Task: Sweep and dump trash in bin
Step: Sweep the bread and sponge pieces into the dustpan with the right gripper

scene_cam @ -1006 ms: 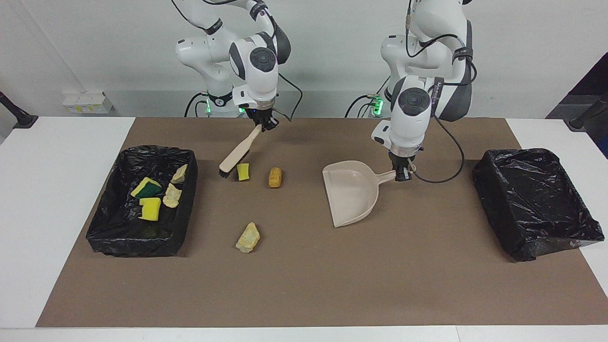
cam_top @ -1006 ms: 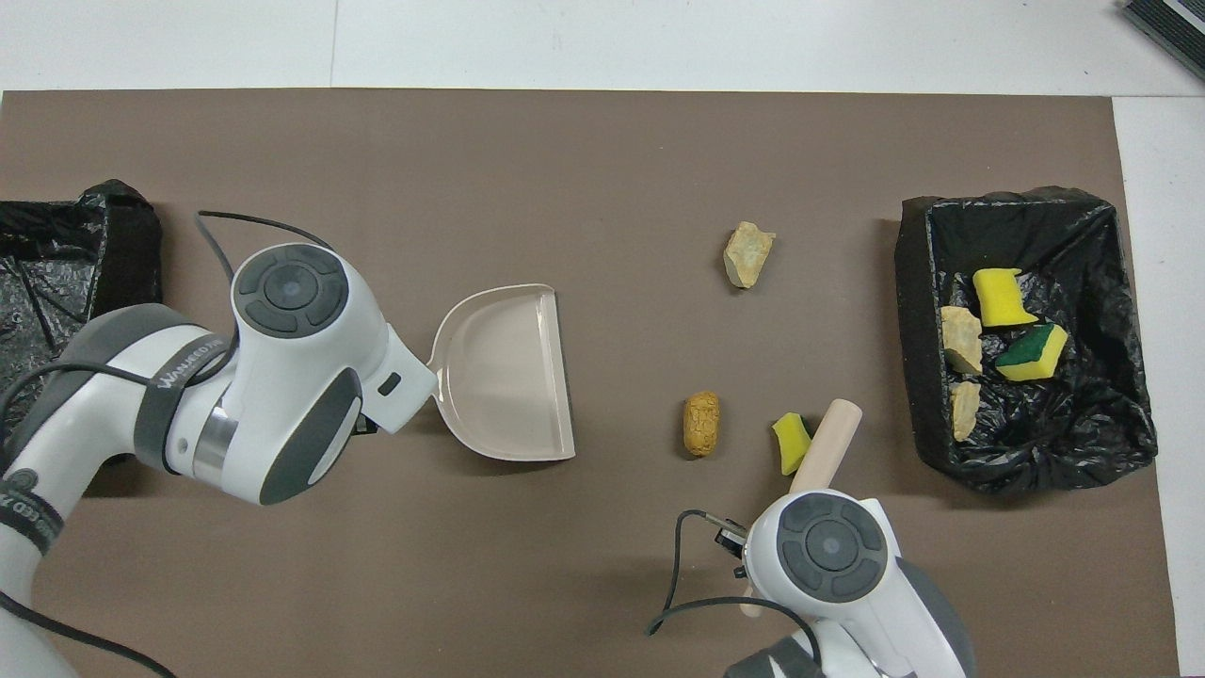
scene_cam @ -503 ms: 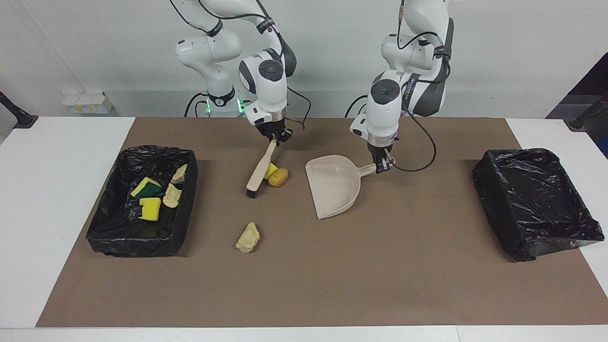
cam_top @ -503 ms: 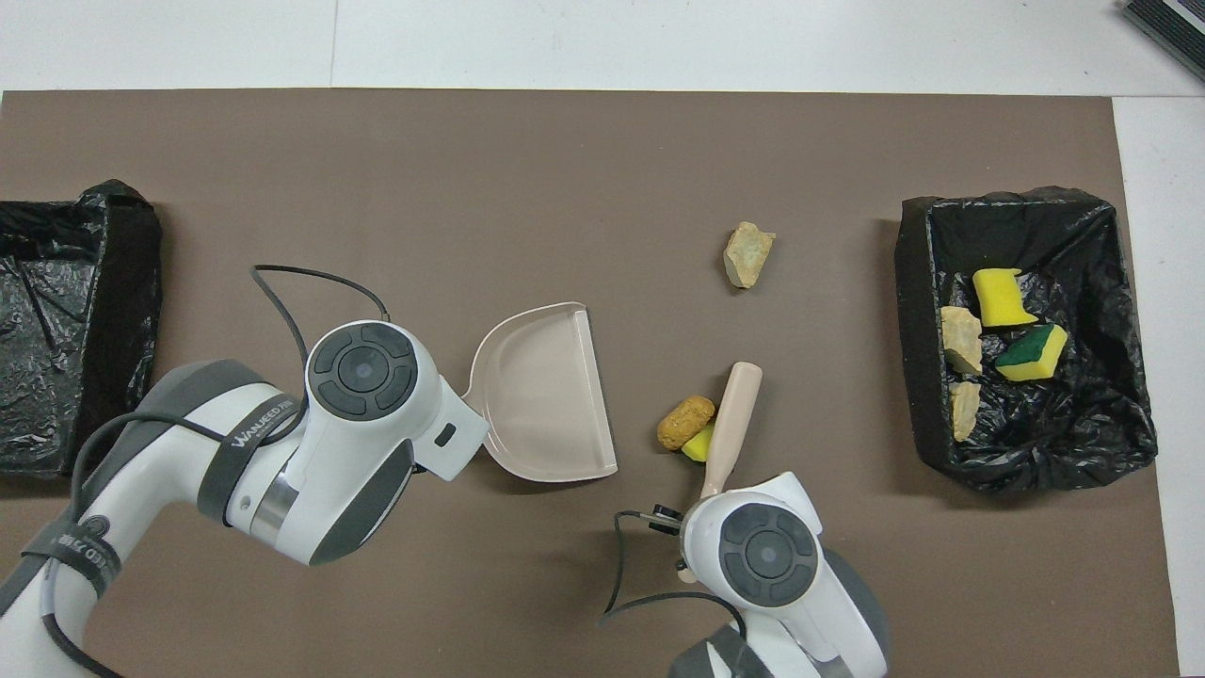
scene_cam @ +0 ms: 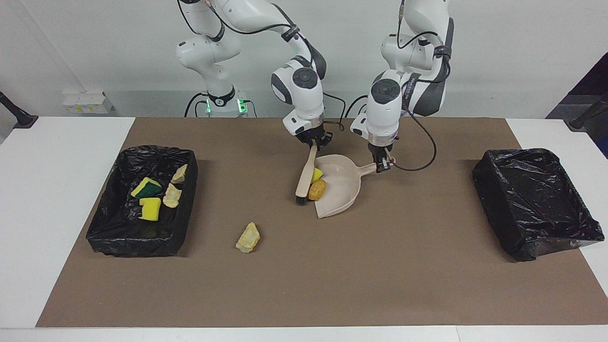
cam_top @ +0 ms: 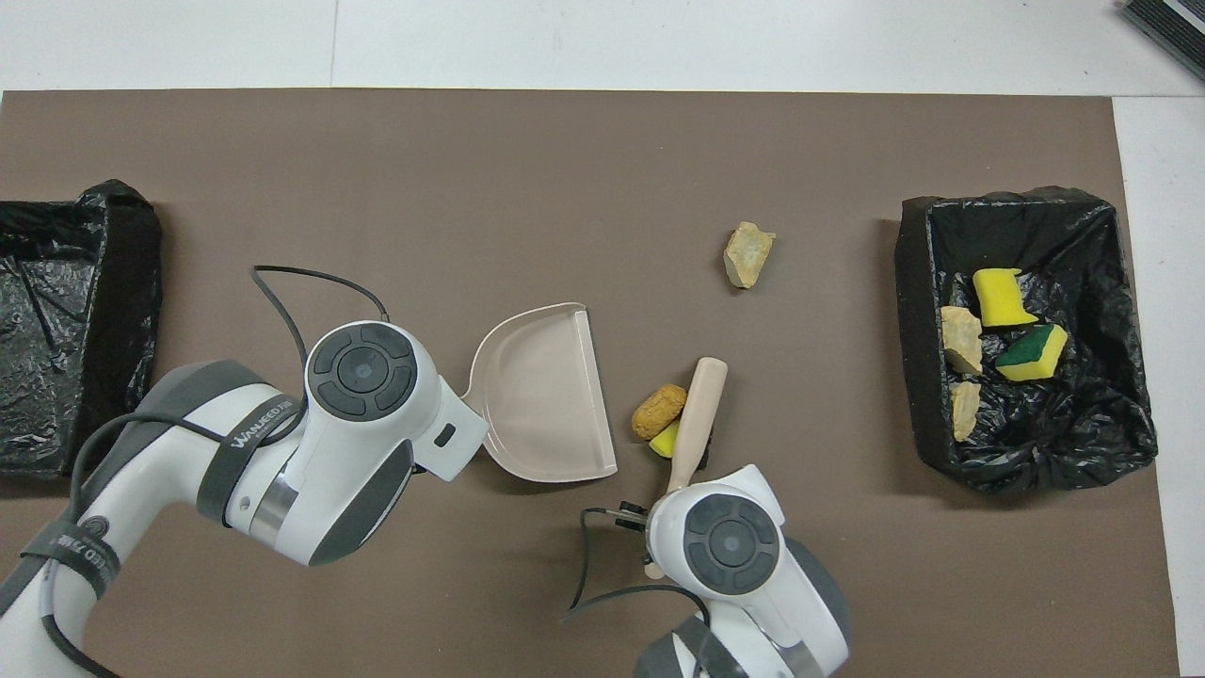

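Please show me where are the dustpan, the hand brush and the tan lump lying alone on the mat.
dustpan (scene_cam: 343, 187), facing view, bare pan floor
hand brush (scene_cam: 305, 176), facing view, beige back
tan lump (scene_cam: 248, 237), facing view, its middle

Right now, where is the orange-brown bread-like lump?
The orange-brown bread-like lump lies mid-table at the beige dustpan's open mouth, touching the yellow sponge chunk, beside the beige brush.

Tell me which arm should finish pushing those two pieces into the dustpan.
Right. The right tool grips the brush, resting against the yellow chunk and orange-brown lump at the dustpan mouth; the left tool holds the dustpan's handle.
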You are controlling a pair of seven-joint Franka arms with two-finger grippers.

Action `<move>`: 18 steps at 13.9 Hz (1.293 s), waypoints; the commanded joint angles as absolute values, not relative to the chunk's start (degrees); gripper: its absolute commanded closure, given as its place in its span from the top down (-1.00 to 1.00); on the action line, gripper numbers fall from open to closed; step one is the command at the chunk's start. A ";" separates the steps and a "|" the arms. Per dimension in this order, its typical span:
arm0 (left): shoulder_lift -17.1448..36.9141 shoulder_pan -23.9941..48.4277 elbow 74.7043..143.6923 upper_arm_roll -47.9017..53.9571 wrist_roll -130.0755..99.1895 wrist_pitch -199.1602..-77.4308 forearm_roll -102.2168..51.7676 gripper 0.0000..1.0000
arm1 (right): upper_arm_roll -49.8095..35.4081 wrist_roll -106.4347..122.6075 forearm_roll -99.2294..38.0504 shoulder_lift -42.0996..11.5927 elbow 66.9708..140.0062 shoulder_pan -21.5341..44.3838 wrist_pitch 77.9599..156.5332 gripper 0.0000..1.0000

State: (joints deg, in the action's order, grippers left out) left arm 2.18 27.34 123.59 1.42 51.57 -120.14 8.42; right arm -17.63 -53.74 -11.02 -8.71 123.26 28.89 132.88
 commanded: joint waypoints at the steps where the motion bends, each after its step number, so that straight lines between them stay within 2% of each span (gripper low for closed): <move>1: 0.96 25.50 126.12 0.97 54.13 -123.83 9.49 -1.00 | -17.93 -52.73 -13.80 -9.75 119.54 32.59 132.89 -1.00; 8: 3.25 16.80 124.45 1.05 61.87 -127.00 8.35 -1.00 | -17.32 -40.63 -12.13 -9.40 116.63 31.82 131.93 -1.00; 14: 4.74 13.54 122.08 0.97 64.77 -126.82 1.59 -1.00 | -17.32 -38.68 -3.79 -9.67 114.09 28.14 125.77 -1.00; 16: 6.23 13.36 119.99 0.97 64.34 -126.83 0.62 -1.00 | -17.49 -35.18 -2.64 -9.84 110.59 23.76 122.54 -1.00; 18: 8.69 13.27 114.90 0.97 64.07 -123.94 0.35 -1.00 | -17.23 -30.34 -1.33 -13.16 102.96 19.62 115.61 -1.00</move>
State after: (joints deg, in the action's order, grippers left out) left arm 5.66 13.89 120.42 0.66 63.48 -126.20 1.63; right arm -16.84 -34.66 -3.00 -9.37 110.77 23.55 121.34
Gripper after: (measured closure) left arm 0.687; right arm 0.740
